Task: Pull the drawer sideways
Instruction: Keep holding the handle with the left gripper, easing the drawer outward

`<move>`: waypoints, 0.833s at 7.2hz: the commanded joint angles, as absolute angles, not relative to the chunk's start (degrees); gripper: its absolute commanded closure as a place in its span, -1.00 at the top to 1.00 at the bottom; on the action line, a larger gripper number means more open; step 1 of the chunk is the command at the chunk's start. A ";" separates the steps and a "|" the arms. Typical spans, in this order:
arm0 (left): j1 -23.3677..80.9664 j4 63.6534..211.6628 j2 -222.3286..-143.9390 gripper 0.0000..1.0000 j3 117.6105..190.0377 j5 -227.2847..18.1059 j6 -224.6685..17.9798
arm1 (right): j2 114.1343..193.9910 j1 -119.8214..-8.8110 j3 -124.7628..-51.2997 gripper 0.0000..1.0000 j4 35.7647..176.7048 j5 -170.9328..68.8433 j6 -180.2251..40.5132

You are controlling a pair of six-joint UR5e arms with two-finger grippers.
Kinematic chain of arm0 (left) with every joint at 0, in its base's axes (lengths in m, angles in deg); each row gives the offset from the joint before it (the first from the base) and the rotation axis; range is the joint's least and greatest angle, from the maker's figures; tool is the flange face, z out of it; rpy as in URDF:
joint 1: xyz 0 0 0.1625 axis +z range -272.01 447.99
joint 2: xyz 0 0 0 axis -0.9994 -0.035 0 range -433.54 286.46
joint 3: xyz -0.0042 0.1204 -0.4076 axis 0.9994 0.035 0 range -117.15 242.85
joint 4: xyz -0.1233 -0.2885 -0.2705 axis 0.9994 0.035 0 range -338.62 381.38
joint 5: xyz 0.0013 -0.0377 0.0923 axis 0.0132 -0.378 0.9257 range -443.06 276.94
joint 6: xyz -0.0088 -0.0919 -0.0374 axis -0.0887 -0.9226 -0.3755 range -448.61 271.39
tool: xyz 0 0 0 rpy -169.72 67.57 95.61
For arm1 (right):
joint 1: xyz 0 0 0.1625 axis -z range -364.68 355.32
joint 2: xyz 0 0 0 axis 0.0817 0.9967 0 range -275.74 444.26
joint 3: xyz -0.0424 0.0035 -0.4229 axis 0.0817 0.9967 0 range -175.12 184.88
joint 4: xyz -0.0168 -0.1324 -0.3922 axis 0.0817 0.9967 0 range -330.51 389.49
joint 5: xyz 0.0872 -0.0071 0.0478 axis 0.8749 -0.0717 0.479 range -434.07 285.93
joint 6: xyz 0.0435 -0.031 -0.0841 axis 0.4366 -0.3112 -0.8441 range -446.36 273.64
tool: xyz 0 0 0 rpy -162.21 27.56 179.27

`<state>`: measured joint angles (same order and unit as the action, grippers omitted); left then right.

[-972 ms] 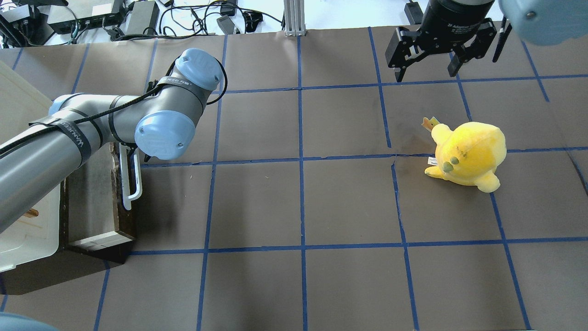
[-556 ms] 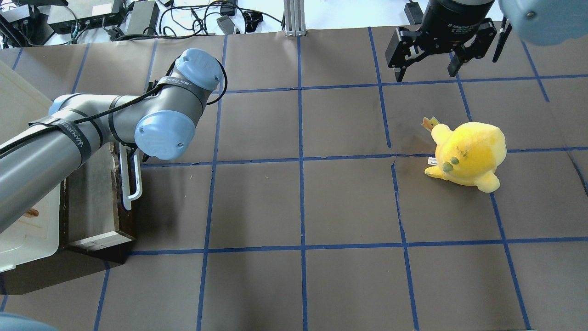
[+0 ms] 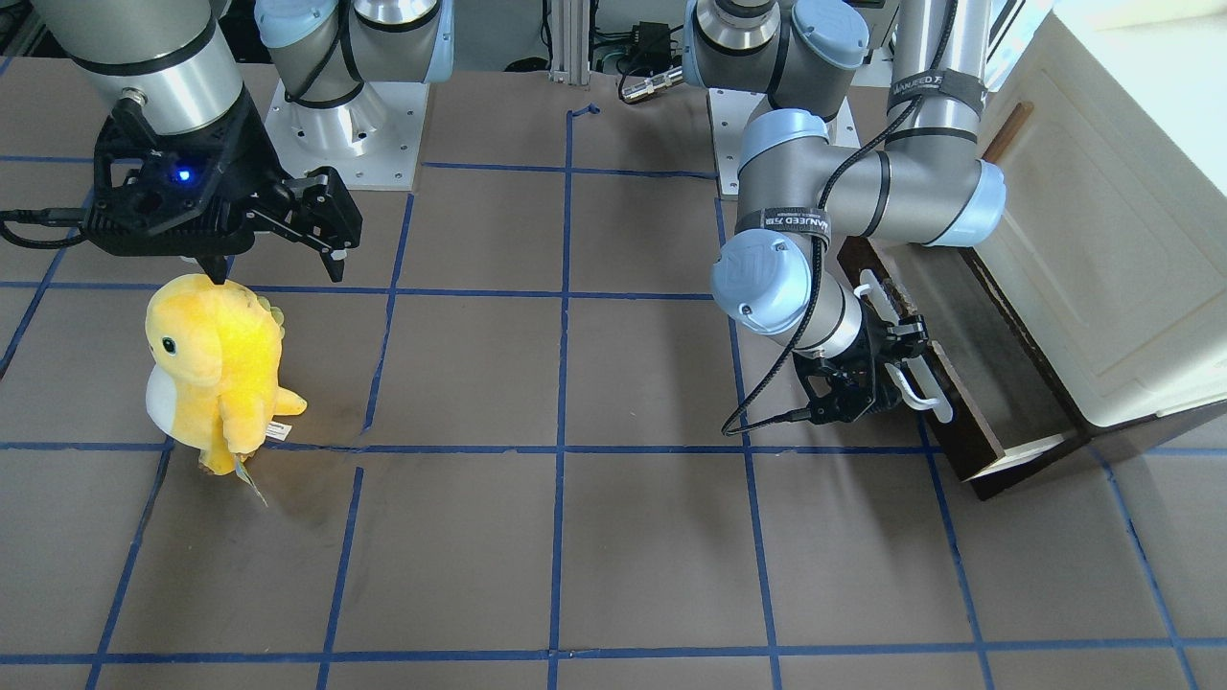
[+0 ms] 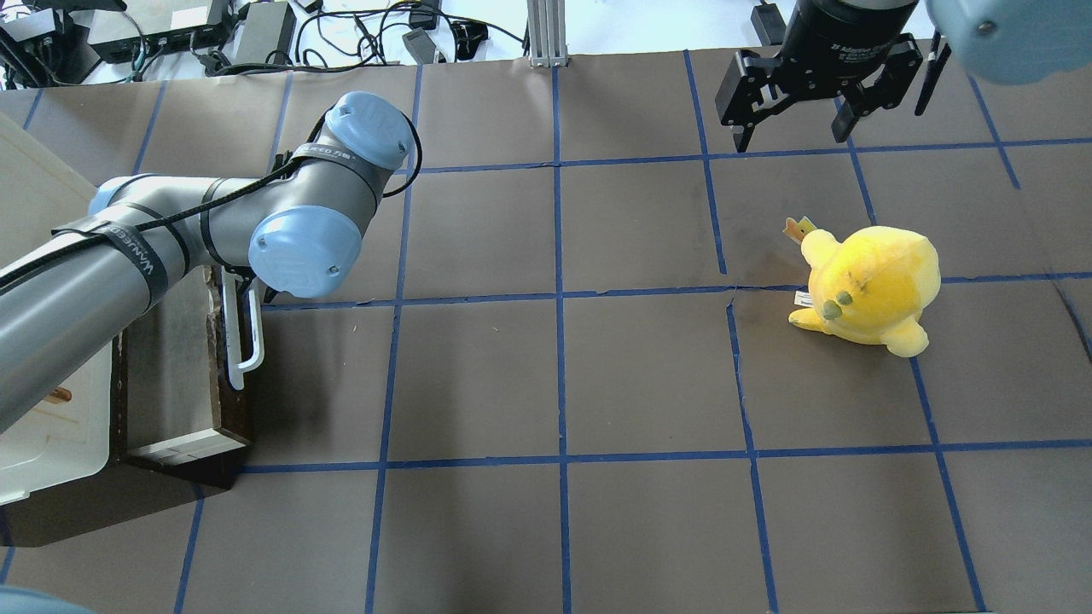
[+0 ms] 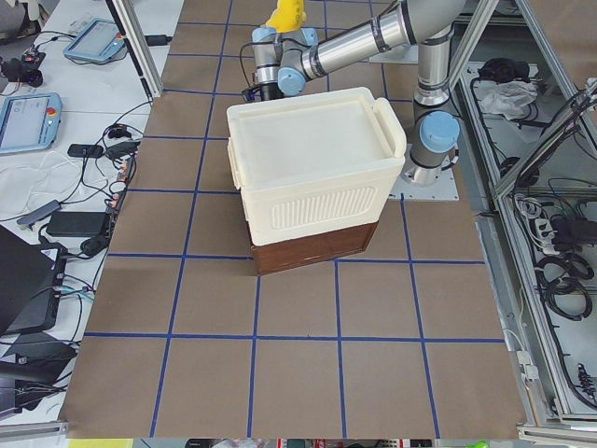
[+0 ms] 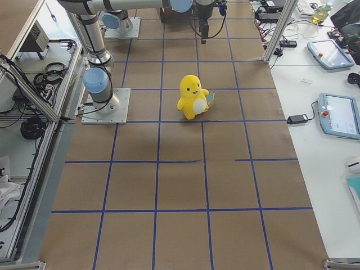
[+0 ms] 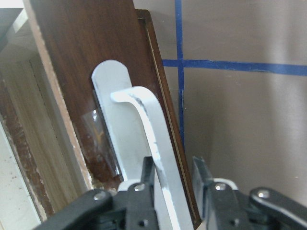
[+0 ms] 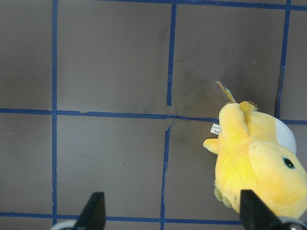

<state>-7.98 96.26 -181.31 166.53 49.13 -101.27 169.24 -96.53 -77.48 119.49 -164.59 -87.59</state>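
Drawer (image 4: 183, 367), one in number, was seen at the far left of the table in the overhead view, drawn partly out from under a single cream-white cabinet (image 4: 47, 426), its grey-beige inside exposed and its dark brown front turned toward the table's middle. One long white bar handle (image 4: 247, 328) was carried on that front. The handle was being closed on by the left gripper (image 3: 896, 359): in the left wrist view its two fingers (image 7: 144, 184) were part open on either side of the white bar (image 7: 156, 148), not yet closed onto it. The left arm (image 4: 213, 226) was stretched across above the drawer.

Further right, the brown table (image 4: 554, 375) was marked by a grid of blue tape lines. One yellow plush toy (image 4: 866, 286) stood upright on the right part of the table, well apart from the drawer.

At the far right, the right gripper (image 4: 798, 124) was held above the table beyond the toy, its two fingers (image 8: 93, 211) spread wide with nothing between them.
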 commanded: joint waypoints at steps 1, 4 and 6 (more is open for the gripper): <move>-7.89 96.61 -181.29 -0.24 166.57 49.13 -101.27 | 169.25 -96.53 -77.48 1.00 119.49 -164.59 -87.59; -7.37 97.49 -181.21 -0.27 166.57 49.13 -101.36 | 169.25 -96.53 -77.48 1.00 119.49 -164.59 -87.59; -7.37 97.49 -181.03 -0.37 166.48 49.13 -101.36 | 169.25 -96.53 -77.48 1.00 119.49 -164.59 -87.59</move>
